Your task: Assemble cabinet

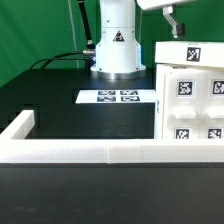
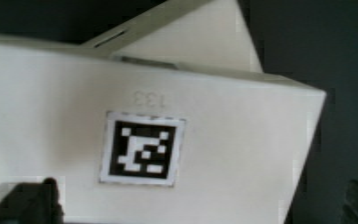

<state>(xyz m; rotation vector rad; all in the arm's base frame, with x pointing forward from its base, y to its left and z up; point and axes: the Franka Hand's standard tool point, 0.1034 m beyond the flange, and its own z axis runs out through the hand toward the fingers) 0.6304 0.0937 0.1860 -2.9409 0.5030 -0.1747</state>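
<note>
White cabinet [image 1: 190,92] upright, jaws spread above it

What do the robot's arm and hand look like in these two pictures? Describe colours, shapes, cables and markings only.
The arm's base is a rounded white column bearing a black triangular warning sign, with dark cables trailing off it. The hand is grey and only partly in frame. In the wrist view, its fingertips show as dark, blocky shapes.

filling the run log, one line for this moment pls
gripper: open, above cabinet | cabinet: on table, not held | marker board: flat on table
</note>
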